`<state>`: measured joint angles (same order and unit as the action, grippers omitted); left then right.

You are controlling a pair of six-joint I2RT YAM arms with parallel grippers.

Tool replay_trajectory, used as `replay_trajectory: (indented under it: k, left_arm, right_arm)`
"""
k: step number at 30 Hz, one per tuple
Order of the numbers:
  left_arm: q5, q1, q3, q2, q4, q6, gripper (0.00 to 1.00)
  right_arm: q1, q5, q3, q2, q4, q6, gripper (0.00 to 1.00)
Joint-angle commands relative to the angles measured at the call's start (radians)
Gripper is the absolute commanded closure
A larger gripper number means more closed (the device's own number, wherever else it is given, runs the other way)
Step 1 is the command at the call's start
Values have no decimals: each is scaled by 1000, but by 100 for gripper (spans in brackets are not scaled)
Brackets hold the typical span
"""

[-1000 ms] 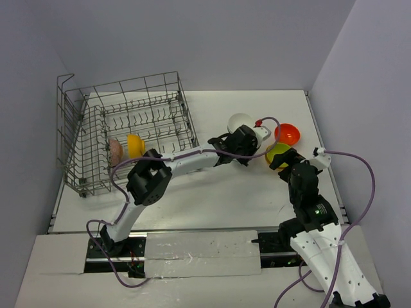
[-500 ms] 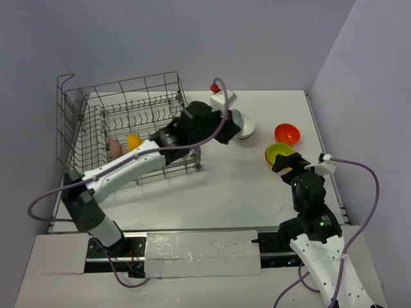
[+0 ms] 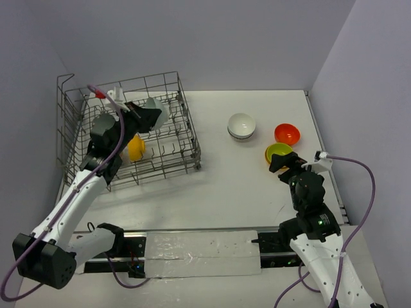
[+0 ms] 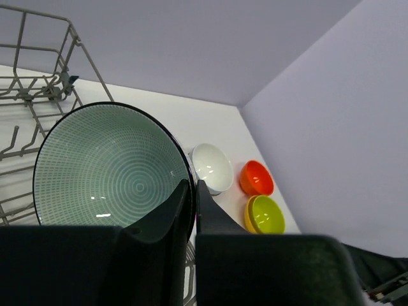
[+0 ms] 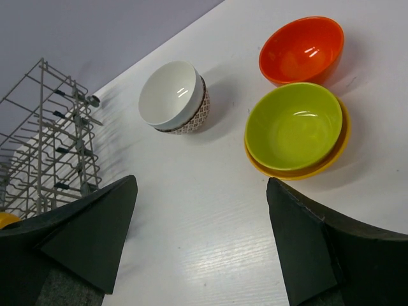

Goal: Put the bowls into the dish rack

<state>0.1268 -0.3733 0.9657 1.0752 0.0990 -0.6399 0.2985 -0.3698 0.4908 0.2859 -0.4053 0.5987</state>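
Note:
My left gripper (image 3: 138, 115) is shut on the dark rim of a pale green bowl (image 3: 156, 111), held on edge above the grey wire dish rack (image 3: 187, 125). In the left wrist view the bowl (image 4: 105, 169) fills the left and the fingers (image 4: 205, 210) pinch its rim. A yellow bowl (image 3: 135, 147) stands in the rack. On the table lie a white bowl (image 3: 242, 124), a red bowl (image 3: 287, 133) and a lime green bowl (image 3: 278, 153). My right gripper (image 3: 286, 163) is open, just near of the lime bowl (image 5: 293, 126).
The white bowl (image 5: 169, 95) sits nested in a patterned bowl (image 5: 193, 120). The lime bowl sits in a yellow-orange bowl (image 5: 335, 155). The rack's corner (image 5: 64, 134) shows at the left of the right wrist view. Grey walls enclose the table.
My left arm swung from the white bowls on the right across to above the rack, carrying the pale green bowl. The right arm barely moved.

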Motion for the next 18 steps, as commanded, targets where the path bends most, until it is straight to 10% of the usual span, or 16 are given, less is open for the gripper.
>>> replay_trajectory:
  k: [1,18]
  left_arm:
    - [160,85,-77,-35,206,-151,100]
    - [292,274,-329,66,530,-342,100]
  right_arm:
    - [1,17,-9,9,45,-20,11]
    - [1,48,-9,32,53,-31,11]
